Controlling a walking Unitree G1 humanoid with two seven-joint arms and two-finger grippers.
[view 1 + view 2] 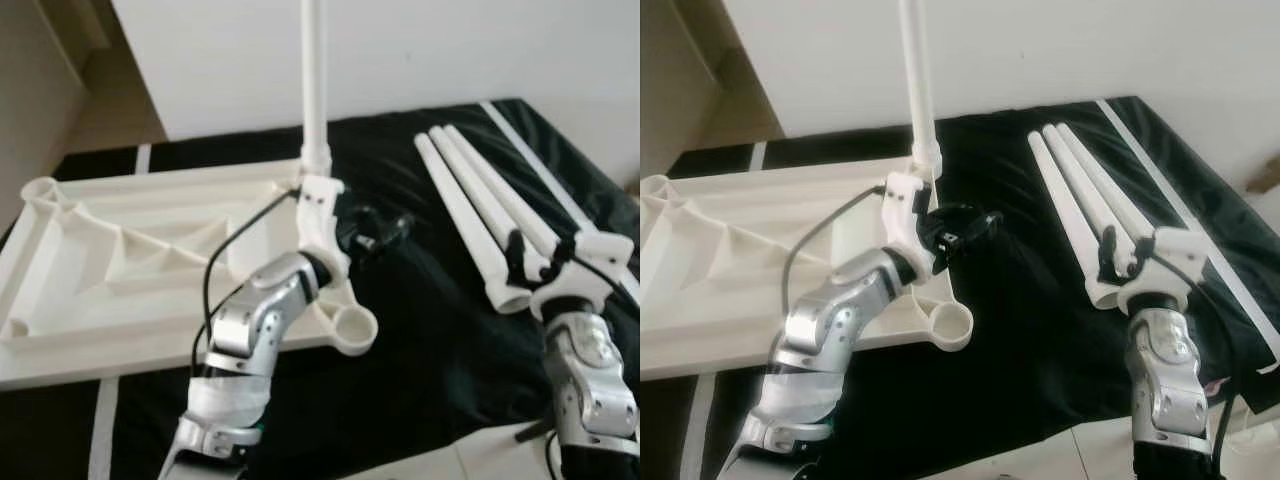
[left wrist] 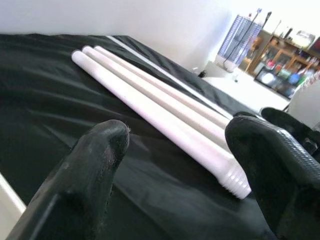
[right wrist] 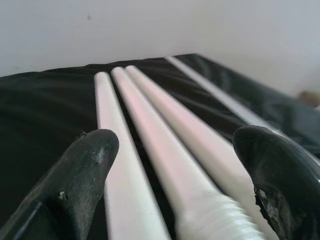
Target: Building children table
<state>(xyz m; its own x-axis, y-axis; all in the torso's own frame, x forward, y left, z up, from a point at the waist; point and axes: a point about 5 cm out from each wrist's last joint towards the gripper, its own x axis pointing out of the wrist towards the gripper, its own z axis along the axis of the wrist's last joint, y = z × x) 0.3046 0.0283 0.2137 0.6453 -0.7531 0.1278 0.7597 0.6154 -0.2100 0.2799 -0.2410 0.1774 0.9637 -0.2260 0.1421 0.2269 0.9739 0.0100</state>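
Right hand (image 1: pixel 1120 252) open, fingertips astride three table legs (image 1: pixel 1080 190).

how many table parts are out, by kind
table top, lying upside down: 1
leg already standing in its corner socket: 1
loose legs lying side by side on the black sheet: 3
total: 5 parts

The right tool is open over the near ends of the loose legs; the left tool is open beside the table top.

Tabletop (image 1: pixel 120 250) left on cloth (image 1: pixel 430 330), three legs (image 1: pixel 480 200) right, one upright behind.
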